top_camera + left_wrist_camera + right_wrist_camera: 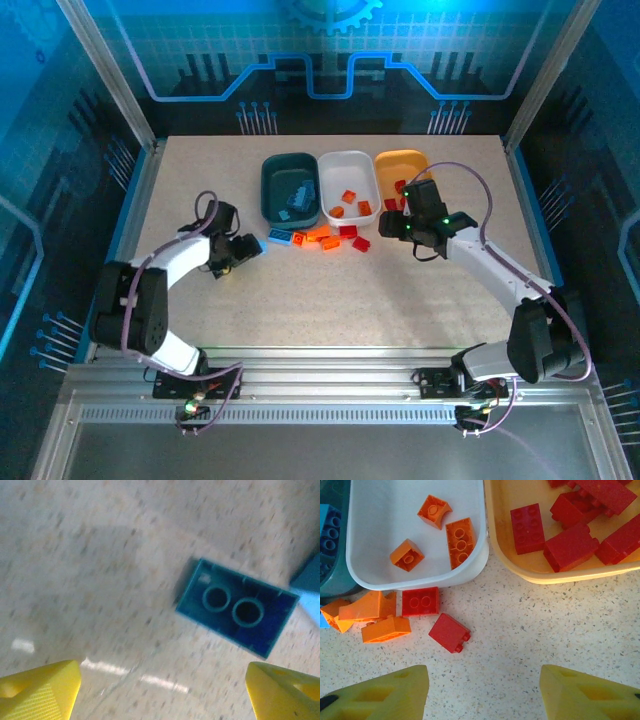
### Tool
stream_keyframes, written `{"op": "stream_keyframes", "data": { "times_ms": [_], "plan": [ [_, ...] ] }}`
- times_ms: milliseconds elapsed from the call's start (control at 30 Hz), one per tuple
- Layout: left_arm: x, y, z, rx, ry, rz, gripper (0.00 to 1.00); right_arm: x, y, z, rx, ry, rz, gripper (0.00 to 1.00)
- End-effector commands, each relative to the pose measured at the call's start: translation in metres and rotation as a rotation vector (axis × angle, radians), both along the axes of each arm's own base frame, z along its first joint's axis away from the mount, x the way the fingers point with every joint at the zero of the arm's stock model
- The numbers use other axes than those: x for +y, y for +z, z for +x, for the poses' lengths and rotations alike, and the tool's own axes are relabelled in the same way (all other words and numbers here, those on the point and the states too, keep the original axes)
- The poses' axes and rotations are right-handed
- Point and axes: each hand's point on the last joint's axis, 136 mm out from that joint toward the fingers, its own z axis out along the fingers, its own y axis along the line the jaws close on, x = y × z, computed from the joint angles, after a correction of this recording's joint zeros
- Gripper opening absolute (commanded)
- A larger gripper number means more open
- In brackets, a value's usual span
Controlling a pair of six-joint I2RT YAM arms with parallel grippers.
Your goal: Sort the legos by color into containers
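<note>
Left gripper (160,692) spread, empty; blue brick (235,607) upside down on table (90,580), upper right, likely next pick. Right gripper (484,692) spread, empty, lined up under stray red brick (449,632). Reds fill yellow tub (517,565); orange bricks (385,629) wait lower left, beside white tub (380,525).

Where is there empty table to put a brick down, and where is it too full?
The biggest bare patch of table lies between the left arm and right arm, on the near side of the loose bricks. More bare room sits left of the teal tub. It is crowded just before the teal tub and the white tub.
</note>
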Motion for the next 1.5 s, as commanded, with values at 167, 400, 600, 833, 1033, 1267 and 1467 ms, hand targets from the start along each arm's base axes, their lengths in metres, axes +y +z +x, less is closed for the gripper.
{"op": "stream_keyframes", "data": {
  "times_ms": [167, 400, 600, 833, 1033, 1267, 1467],
  "plan": [
    [-0.008, 0.038, -0.02, -0.053, -0.005, -0.049, 0.95, 0.01, 0.003, -0.003, -0.015, 0.03, -0.006, 0.61],
    [-0.012, 0.028, 0.022, -0.075, -0.078, -0.017, 0.98, 0.014, 0.0, -0.004, -0.002, 0.042, -0.01, 0.61],
    [-0.009, 0.011, 0.052, -0.047, -0.152, 0.056, 0.93, 0.009, 0.005, -0.008, -0.009, 0.037, -0.033, 0.61],
    [-0.013, -0.015, 0.064, -0.014, -0.182, 0.052, 0.81, 0.008, 0.003, -0.007, -0.004, 0.035, -0.043, 0.62],
    [-0.013, -0.025, 0.055, 0.027, -0.185, 0.042, 0.66, 0.007, 0.006, -0.006, -0.012, 0.034, -0.049, 0.61],
    [-0.012, -0.018, 0.037, 0.02, -0.169, 0.038, 0.57, 0.01, 0.004, -0.003, -0.012, 0.037, -0.04, 0.61],
    [-0.013, -0.001, 0.034, -0.006, -0.152, 0.019, 0.53, 0.012, 0.003, -0.002, -0.012, 0.039, -0.032, 0.61]
  ]
}}
